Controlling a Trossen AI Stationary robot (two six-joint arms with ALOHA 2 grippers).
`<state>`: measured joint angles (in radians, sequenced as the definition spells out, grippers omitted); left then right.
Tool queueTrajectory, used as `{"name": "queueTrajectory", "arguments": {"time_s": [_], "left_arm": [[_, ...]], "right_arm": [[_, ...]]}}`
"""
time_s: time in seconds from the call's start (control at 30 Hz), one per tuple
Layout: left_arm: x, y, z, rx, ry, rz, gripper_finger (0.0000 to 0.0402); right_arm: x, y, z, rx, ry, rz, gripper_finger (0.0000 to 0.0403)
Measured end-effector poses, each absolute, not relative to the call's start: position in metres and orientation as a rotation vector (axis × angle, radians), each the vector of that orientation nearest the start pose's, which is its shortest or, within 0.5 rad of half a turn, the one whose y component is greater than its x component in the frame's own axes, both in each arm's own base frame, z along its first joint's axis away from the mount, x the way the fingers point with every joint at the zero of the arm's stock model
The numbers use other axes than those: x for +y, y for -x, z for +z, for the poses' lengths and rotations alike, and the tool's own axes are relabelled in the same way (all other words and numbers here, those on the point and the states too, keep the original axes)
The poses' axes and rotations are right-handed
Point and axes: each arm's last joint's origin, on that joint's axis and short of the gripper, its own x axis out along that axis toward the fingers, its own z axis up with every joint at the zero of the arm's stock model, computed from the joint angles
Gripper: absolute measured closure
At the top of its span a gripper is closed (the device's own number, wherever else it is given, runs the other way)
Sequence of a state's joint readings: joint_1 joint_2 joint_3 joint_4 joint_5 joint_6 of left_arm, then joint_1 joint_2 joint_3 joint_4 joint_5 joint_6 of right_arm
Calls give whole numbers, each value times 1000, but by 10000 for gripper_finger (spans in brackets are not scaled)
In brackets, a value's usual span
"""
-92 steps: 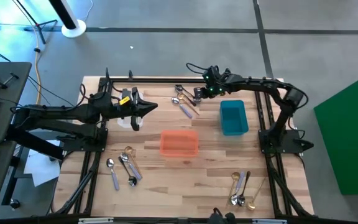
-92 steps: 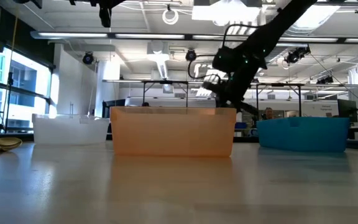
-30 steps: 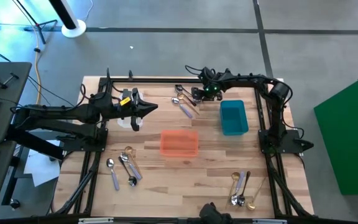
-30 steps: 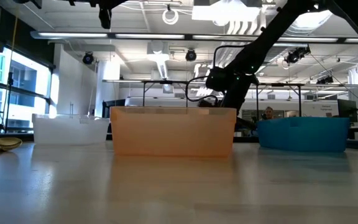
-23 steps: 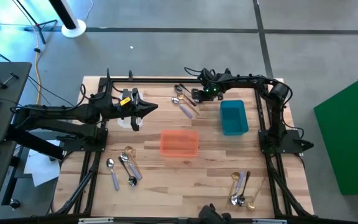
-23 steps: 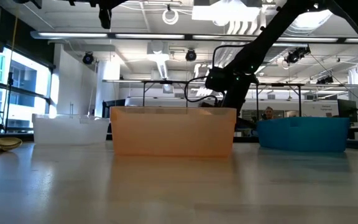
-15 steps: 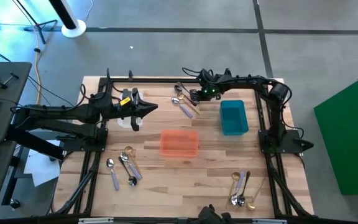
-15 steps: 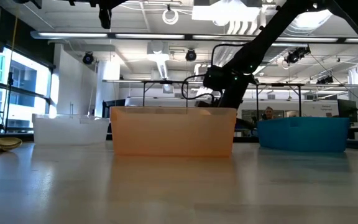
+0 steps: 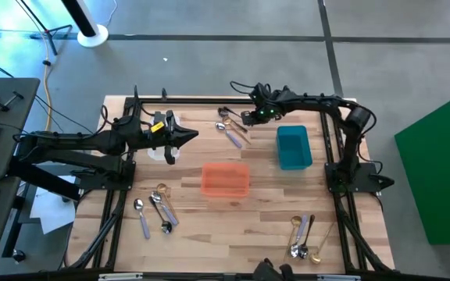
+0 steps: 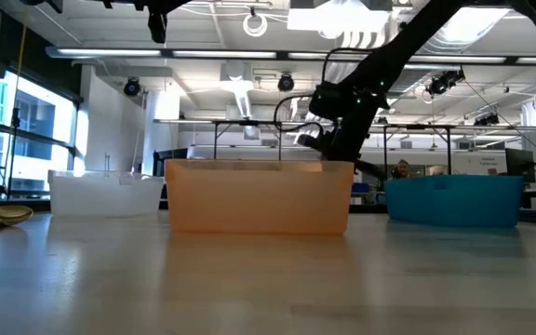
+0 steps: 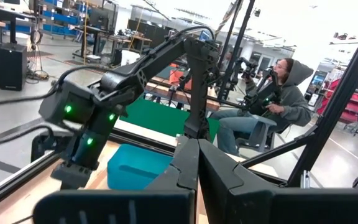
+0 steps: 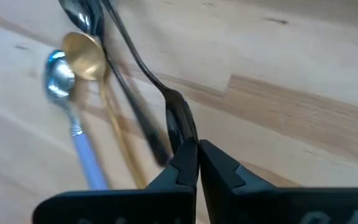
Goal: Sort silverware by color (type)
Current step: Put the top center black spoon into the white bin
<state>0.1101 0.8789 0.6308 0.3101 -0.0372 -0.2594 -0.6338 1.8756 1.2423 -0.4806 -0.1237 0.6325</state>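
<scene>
Three spoons lie in a loose bunch at the far middle of the table: a gold one, a silver one with a lavender handle and a black one. My right gripper is low over this bunch, shut on a second black spoon. More spoons lie near left and near right. My left gripper hovers shut and empty at the clear bin. My right gripper pinches the black spoon by its broad end between the two fingertips, coming from above at a slant. The spoon's thin curved part runs away from the fingers over the wood. I cannot tell whether it is lifted clear of the table.
An orange bin stands mid-table and a teal bin to its right, close to the right arm. A gold spoon shows at the low view's left edge. A person sits beyond the table.
My right gripper has dipped over the far bunch of spoons. It has then risen a little, showing higher above the orange bin's rim in the low view. My left arm has kept still.
</scene>
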Motion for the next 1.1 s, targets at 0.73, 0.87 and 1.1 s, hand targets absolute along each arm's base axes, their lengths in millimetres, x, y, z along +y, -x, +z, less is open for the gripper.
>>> {"name": "queueTrajectory", "arguments": {"time_s": [0.73, 0.87, 1.1], "left_arm": [[23, -199, 311, -76, 220, 141, 401], [24, -199, 310, -75, 208, 155, 401], [27, -199, 310, -79, 282, 172, 401]], "right_arm": [[-138, -248, 303, 781, -558, -574, 403], [-104, -239, 302, 679, -519, -490, 403], [-59, -231, 288, 424, -495, -352, 403]]}}
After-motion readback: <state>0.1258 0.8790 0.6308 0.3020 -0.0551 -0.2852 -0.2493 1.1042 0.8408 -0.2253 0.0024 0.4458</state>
